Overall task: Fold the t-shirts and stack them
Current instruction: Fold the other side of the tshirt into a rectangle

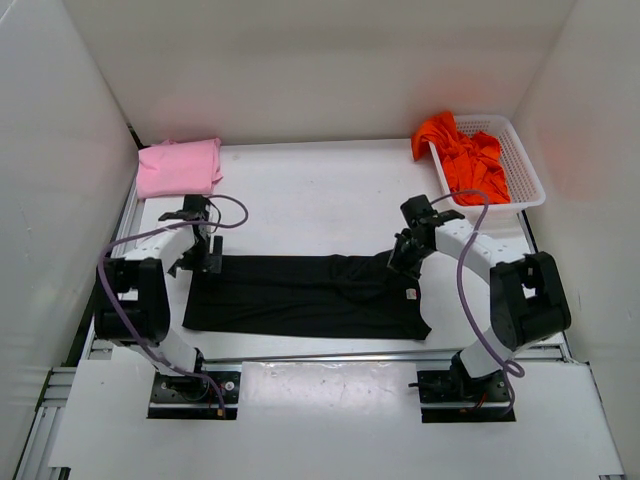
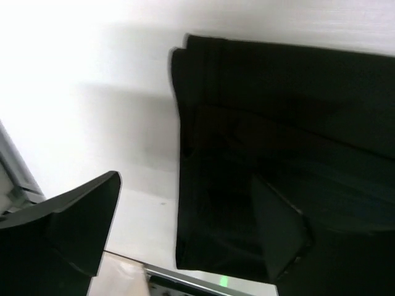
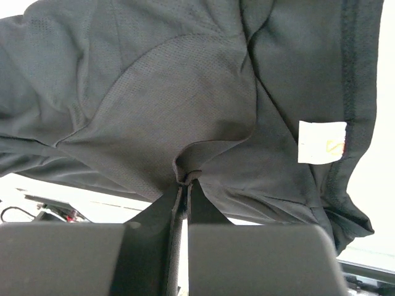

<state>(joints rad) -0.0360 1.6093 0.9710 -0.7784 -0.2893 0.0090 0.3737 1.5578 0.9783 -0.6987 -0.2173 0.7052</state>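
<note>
The black t-shirt (image 1: 300,295) lies as a long folded band across the table's front. My right gripper (image 1: 404,256) is shut on a pinch of its fabric at the upper right; the right wrist view shows the jaws (image 3: 187,179) closed on a fold of the black t-shirt (image 3: 154,98), with a white label (image 3: 321,141) nearby. My left gripper (image 1: 198,258) is open over the shirt's left end; in the left wrist view it (image 2: 191,216) stands wide over the black t-shirt's edge (image 2: 278,123). The pink t-shirt (image 1: 178,166) lies folded at the back left. The orange-red t-shirt (image 1: 460,155) is bunched in the basket.
A white mesh basket (image 1: 522,160) stands at the back right against the wall. White walls enclose the table on three sides. A metal rail (image 1: 330,355) runs along the table's front edge, behind the arm bases.
</note>
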